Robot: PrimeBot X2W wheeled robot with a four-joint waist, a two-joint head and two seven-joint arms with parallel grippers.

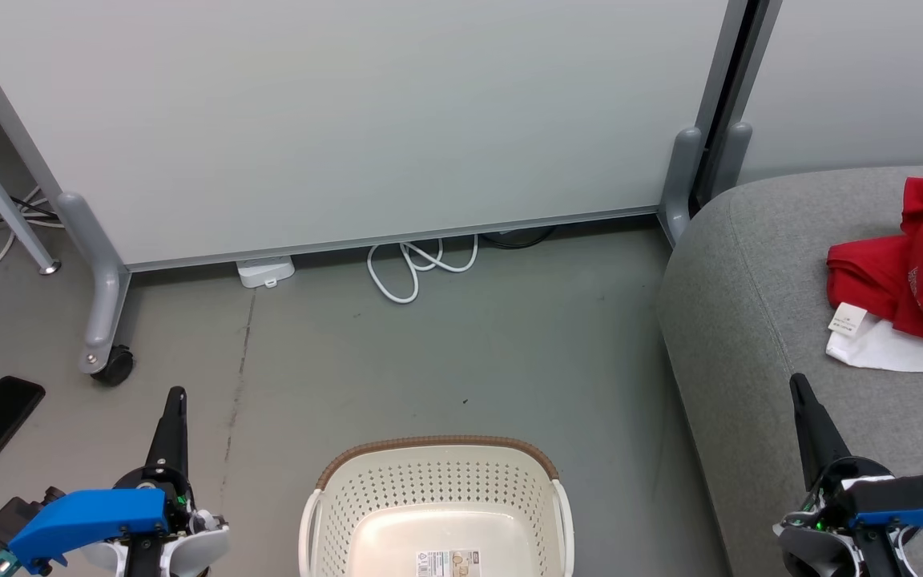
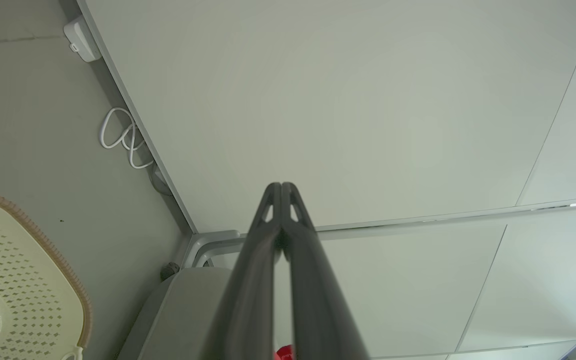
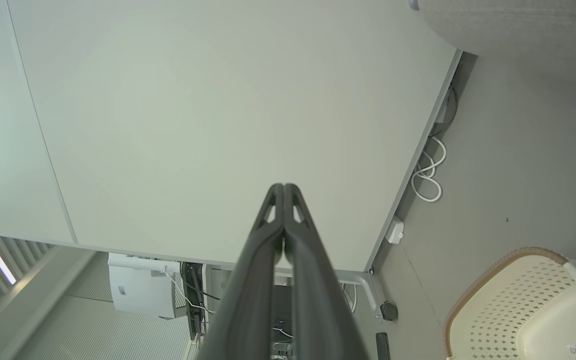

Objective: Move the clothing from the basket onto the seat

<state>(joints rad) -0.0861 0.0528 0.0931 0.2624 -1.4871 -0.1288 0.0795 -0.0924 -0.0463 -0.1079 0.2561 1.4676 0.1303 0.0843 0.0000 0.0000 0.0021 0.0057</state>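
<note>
Task seemed done: the basket [image 1: 437,442] between the closed, empty left gripper [image 1: 177,393] and right gripper [image 1: 796,381] looked bare; the clothing [image 1: 910,272] lay on the seat [image 1: 750,280] beyond the right gripper.

clothing [image 1: 910,272] on seat [image 1: 758,320]; basket [image 1: 437,489] left

This looks like an office or test room. Pale partition panels [image 1: 349,120] stand on grey feet [image 1: 101,280] with a castor [image 1: 115,365] on a bare grey floor [image 1: 469,353]. A white cable [image 1: 417,268] loops under one panel, a white boxy machine [image 3: 140,290] sits behind it, and a grey sofa [image 1: 750,320] stands beside it.
</note>
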